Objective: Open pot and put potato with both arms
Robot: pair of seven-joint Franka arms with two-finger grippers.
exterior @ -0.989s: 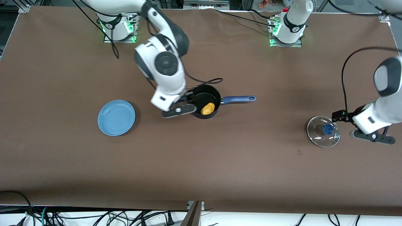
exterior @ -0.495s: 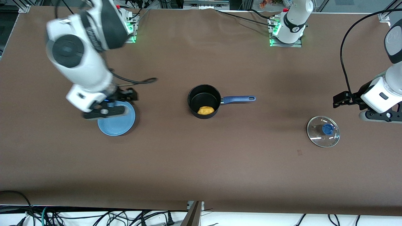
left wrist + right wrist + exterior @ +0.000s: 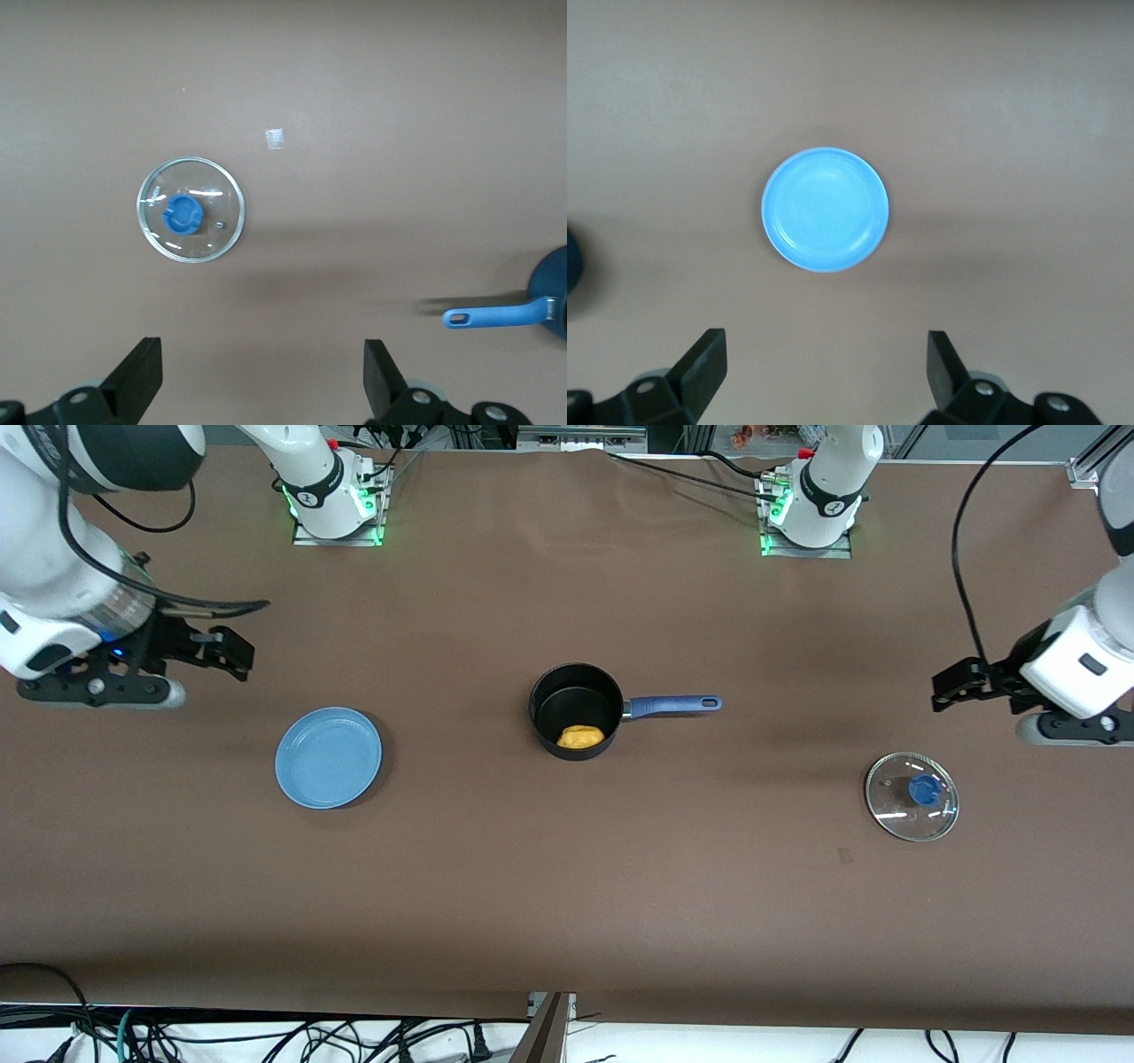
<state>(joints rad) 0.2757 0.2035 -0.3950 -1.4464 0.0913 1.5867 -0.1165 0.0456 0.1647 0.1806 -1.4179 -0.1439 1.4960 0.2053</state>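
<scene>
The black pot (image 3: 574,701) stands open in the middle of the table, its blue handle (image 3: 673,705) pointing toward the left arm's end. The yellow-orange potato (image 3: 580,736) lies inside it. My right gripper (image 3: 232,652) is open and empty, up over bare table toward the right arm's end, apart from the pot; its wrist view shows the open fingers (image 3: 704,363) and the gripper (image 3: 826,367). My left gripper (image 3: 946,688) is open and empty over bare table near the lid; it shows in its wrist view (image 3: 263,372) with the handle (image 3: 496,316).
The glass lid (image 3: 912,795) with a blue knob lies flat toward the left arm's end, nearer the front camera than the pot; it also shows in the left wrist view (image 3: 190,210). A light-blue plate (image 3: 328,757) lies toward the right arm's end, seen too in the right wrist view (image 3: 825,209).
My right gripper has drawn back from the pot, passed over the plate and risen toward its end of the table. The potato stays in the pot. My left gripper has lifted away from the lid.
</scene>
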